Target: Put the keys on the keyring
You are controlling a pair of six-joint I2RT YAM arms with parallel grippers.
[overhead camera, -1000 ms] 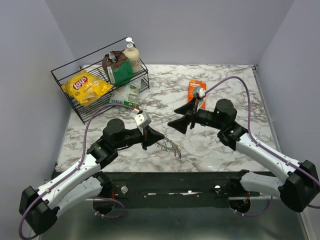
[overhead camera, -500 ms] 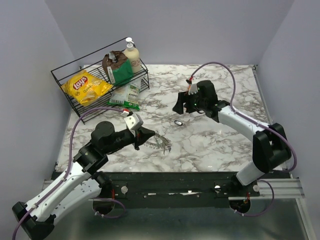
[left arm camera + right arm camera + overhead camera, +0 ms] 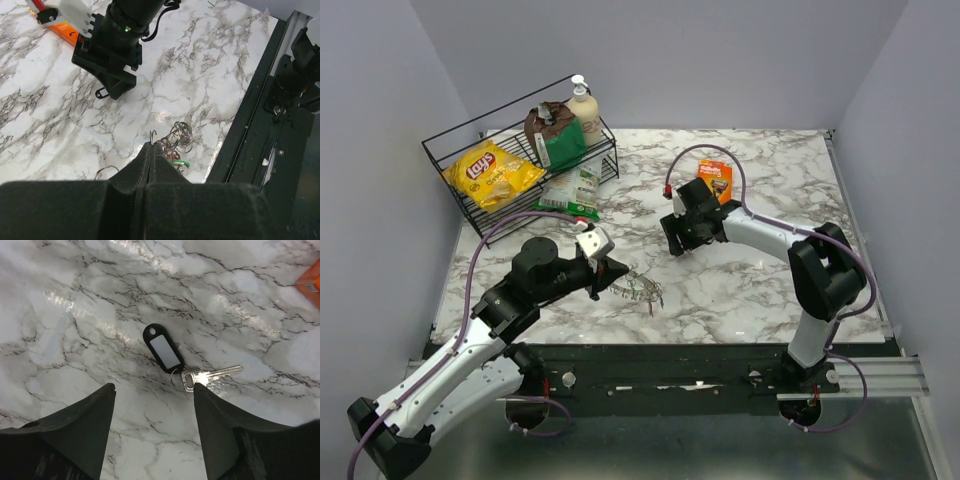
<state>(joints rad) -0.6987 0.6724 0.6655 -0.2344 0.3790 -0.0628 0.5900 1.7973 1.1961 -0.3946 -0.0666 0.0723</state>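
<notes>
My left gripper is shut on the thin wire of the keyring, a tangle of silver rings held above the table. In the left wrist view the shut tips pinch the wire, with the ring cluster just beyond. A green key head and a red one peek out beside the fingers; no blue one shows. My right gripper is open and empty, pointing down just above a silver key joined to a black tag. Its open fingers stand wide, the key near the right one.
A wire basket at the back left holds a Lay's bag, a brown bag and a soap bottle. A green packet lies in front of it. An orange package lies behind the right gripper. A ring of the held bunch shows left of my left fingers.
The right gripper has come down over the key with the black tag. The left gripper has drawn the keyring slightly left.
</notes>
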